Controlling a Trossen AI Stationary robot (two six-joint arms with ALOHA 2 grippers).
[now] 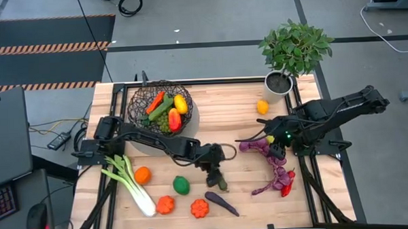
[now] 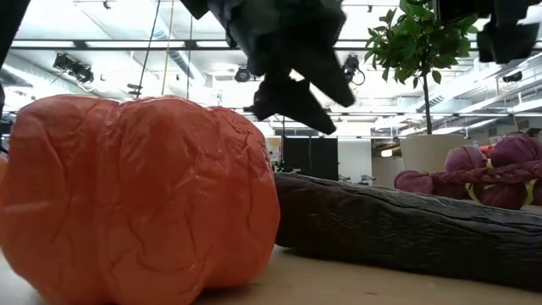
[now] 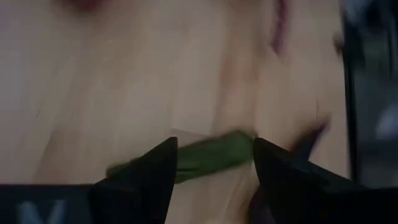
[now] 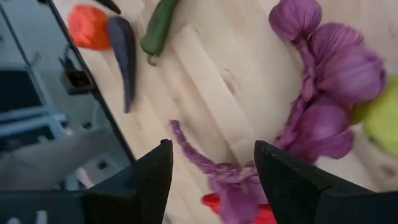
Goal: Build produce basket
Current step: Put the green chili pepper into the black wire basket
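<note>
The dark wire basket (image 1: 161, 108) stands at the table's far left and holds a carrot, a cucumber and red and yellow pieces. My left gripper (image 1: 215, 174) is open and hovers mid-table over a small green pepper (image 3: 205, 154), which lies on the wood below its fingers; it touches nothing. My right gripper (image 1: 273, 147) is open over a braid of purple onions (image 4: 329, 81) lying on the table's right part; it also shows in the right wrist view (image 4: 211, 180). A lemon (image 1: 262, 106) lies farther back.
On the near left lie a leek (image 1: 128, 184), an orange (image 1: 143, 174), a lime (image 1: 181, 185), two orange pumpkin-like pieces (image 1: 199, 208) and a purple aubergine (image 1: 222, 203). A red chilli (image 1: 287, 186) lies by the braid's near end. A potted plant (image 1: 294, 53) stands at the far right corner.
</note>
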